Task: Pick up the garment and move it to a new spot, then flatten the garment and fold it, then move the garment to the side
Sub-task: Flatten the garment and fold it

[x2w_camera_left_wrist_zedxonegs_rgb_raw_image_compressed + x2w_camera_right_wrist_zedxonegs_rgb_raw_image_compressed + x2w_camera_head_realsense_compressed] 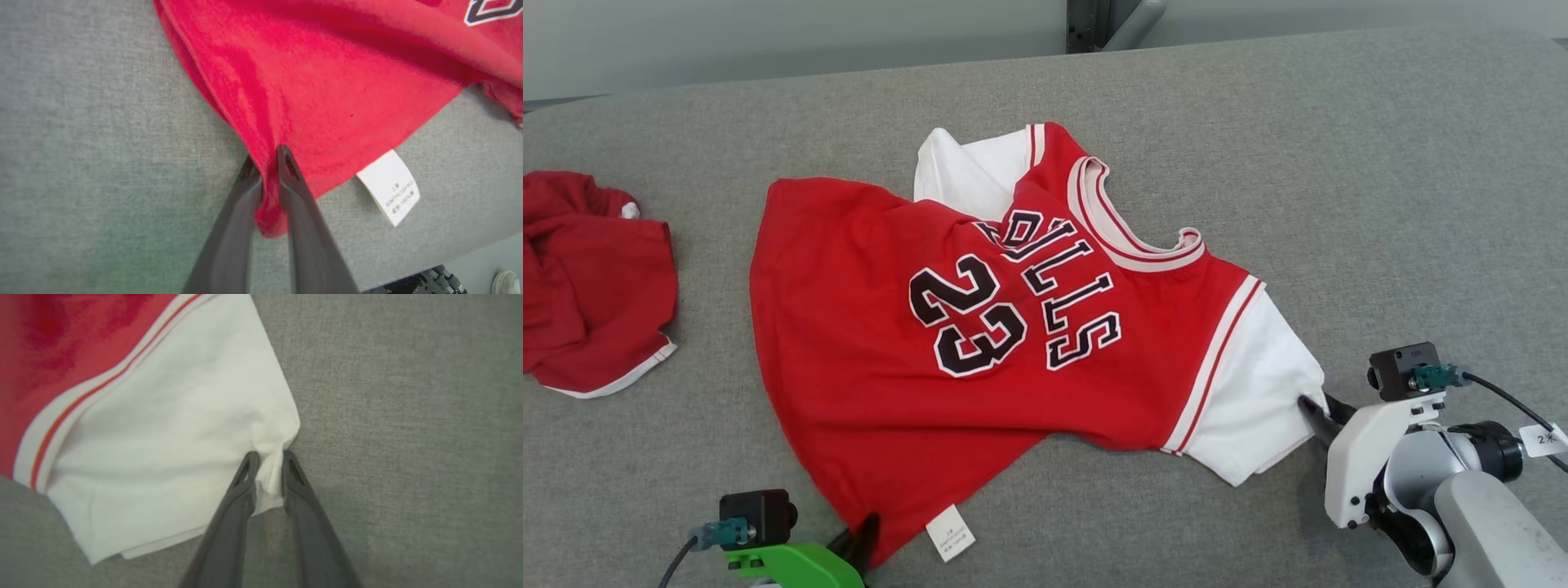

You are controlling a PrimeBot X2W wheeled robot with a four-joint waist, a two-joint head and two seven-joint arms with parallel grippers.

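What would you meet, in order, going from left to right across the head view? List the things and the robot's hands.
Crumpled red garment → left hand → care label → white sleeve → right hand. The jersey itself spans too much of the picture to place.

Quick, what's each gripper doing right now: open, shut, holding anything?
Left gripper: shut on the red bottom corner of the jersey.
Right gripper: shut on the edge of the jersey's white sleeve.
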